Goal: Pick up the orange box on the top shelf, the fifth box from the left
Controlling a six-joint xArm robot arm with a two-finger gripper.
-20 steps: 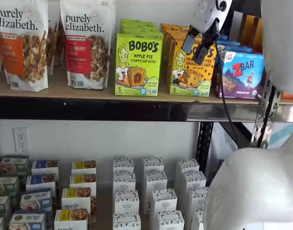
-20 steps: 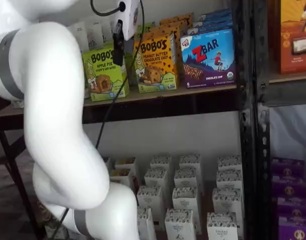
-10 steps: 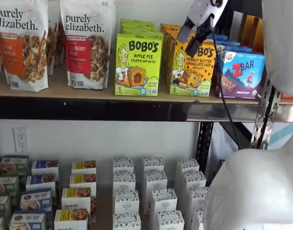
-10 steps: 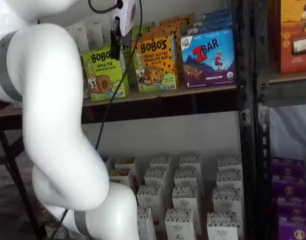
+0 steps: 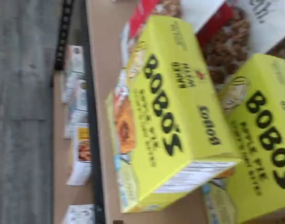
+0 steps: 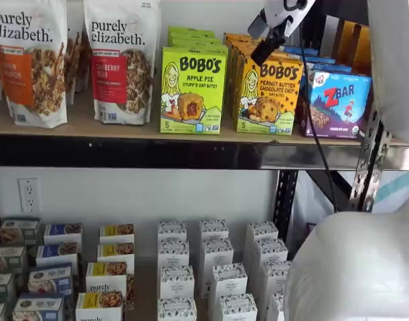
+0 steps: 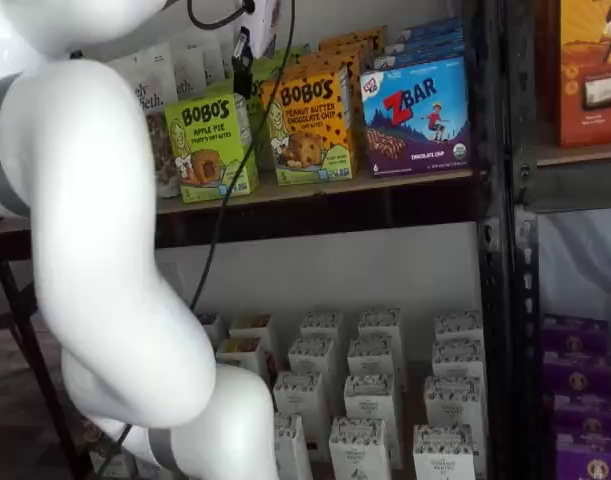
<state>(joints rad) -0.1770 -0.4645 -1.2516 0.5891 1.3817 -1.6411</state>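
The orange box [image 6: 268, 90] stands upright at the front of its row on the top shelf [image 6: 90, 128], between the lime-green Bobo's box [image 6: 192, 89] and the ZBar box [image 6: 338, 103]. It shows in both shelf views [image 7: 307, 125]. My gripper [image 6: 259, 44] hangs tilted from the view's top edge, in front of the orange box's upper left corner, touching nothing. Its two black fingers show a gap and hold nothing. In a shelf view it appears side-on [image 7: 242, 72]. The wrist view shows lime-green Bobo's boxes [image 5: 170, 112], not the orange box.
Two Purely Elizabeth granola bags [image 6: 120, 60] stand left of the Bobo's boxes. Black uprights [image 6: 368, 167] flank the shelf on the right. Small white boxes [image 6: 214, 267] fill the lower level. My white arm [image 7: 105, 250] fills the left of a shelf view.
My gripper has risen from in front of the orange box's face to its top edge, still open. The boxes have not moved.
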